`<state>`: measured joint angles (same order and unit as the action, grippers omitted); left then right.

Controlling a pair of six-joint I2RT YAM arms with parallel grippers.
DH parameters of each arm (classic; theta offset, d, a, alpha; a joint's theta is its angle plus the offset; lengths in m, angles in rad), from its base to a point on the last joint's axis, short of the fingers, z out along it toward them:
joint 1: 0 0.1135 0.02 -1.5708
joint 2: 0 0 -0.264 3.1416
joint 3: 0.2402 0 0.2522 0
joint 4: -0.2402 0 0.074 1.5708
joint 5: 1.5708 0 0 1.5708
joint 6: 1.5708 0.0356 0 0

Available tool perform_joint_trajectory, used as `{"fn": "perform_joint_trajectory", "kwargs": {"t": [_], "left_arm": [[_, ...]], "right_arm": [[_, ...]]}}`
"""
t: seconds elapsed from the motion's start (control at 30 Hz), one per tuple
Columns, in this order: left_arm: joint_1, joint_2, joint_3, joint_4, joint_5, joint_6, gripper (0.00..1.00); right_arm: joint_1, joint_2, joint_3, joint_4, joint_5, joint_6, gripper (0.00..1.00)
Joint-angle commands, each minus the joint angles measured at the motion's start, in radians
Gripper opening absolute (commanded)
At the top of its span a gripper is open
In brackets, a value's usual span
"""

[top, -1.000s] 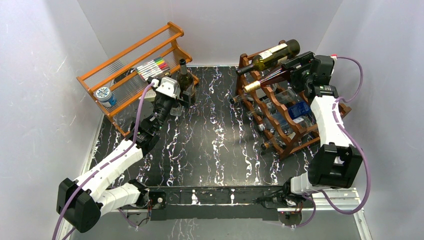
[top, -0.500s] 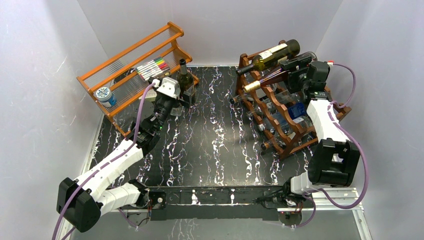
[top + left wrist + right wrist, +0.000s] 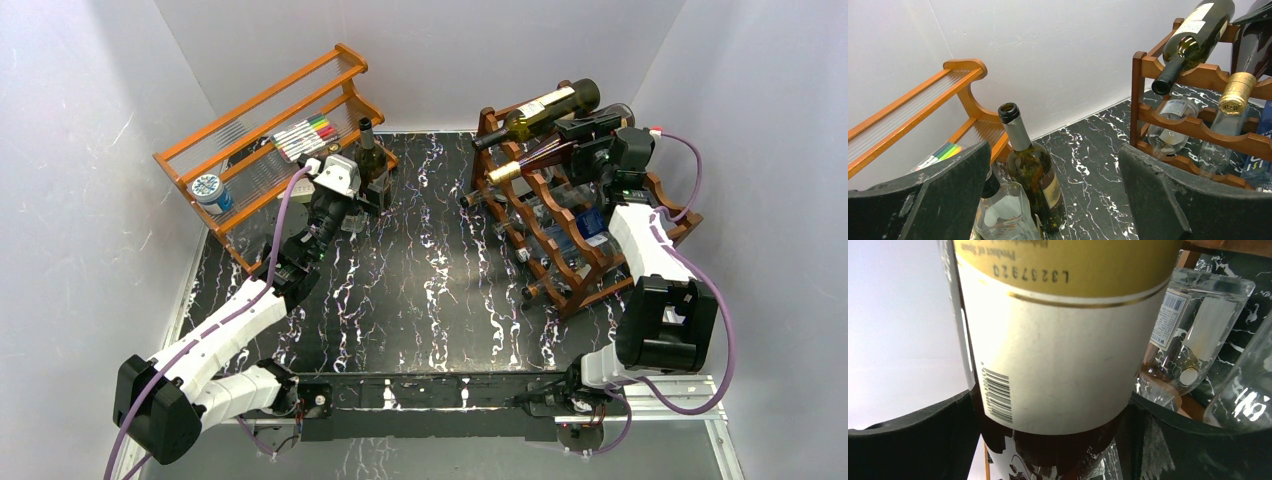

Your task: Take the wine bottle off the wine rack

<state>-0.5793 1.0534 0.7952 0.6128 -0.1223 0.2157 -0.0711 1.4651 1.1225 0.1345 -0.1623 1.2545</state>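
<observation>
My right end effector (image 3: 588,140) is open round the body of the gold-capped wine bottle (image 3: 540,157), which lies tilted in the upper tiers of the wine rack (image 3: 560,255), far right on the bench (image 3: 420,270). My left end effector (image 3: 1055,165) gapes wide, holding nothing.

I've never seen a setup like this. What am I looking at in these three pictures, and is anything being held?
These are two robot arms bolted to a black marbled table. The wide picture looks down from above; the other two come from a camera on each wrist. At left stands an orange rack with markers, and beside it an upright open bottle; the left claw is open and empty, facing it. At right, a dark wine rack holds bottles lying down. The right claw straddles the gold-capped wine bottle; whether it is squeezing, I cannot tell.
</observation>
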Motion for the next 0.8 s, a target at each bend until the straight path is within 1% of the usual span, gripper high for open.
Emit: {"fn": "perform_joint_trajectory", "kwargs": {"t": [0.0,0.1,0.3,0.37,0.5,0.57,0.63,0.77], "left_arm": [[-0.006,-0.009,0.005,0.044,0.015,-0.006,0.98],[-0.006,-0.010,0.006,0.044,0.018,-0.008,0.98],[-0.005,-0.009,0.004,0.045,0.018,-0.009,0.98],[-0.006,-0.009,0.003,0.046,0.019,-0.009,0.98],[-0.006,-0.008,0.003,0.044,0.019,-0.010,0.98],[-0.005,-0.008,0.005,0.046,0.020,-0.010,0.98],[-0.006,-0.006,0.004,0.046,0.023,-0.013,0.98],[-0.006,-0.003,0.005,0.045,0.030,-0.020,0.98]], "right_arm": [[0.018,-0.005,-0.009,0.103,-0.013,0.039,0.97],[0.026,-0.010,-0.010,0.103,0.006,0.046,0.92],[0.027,-0.013,-0.025,0.124,0.027,0.070,0.74],[0.027,-0.019,-0.039,0.151,0.031,0.080,0.68],[0.027,-0.044,-0.051,0.193,0.017,0.078,0.53],[0.027,-0.072,-0.070,0.237,0.019,0.076,0.48],[0.027,-0.099,-0.092,0.276,0.023,0.062,0.45],[0.027,-0.132,-0.141,0.344,0.019,0.065,0.42]]}}
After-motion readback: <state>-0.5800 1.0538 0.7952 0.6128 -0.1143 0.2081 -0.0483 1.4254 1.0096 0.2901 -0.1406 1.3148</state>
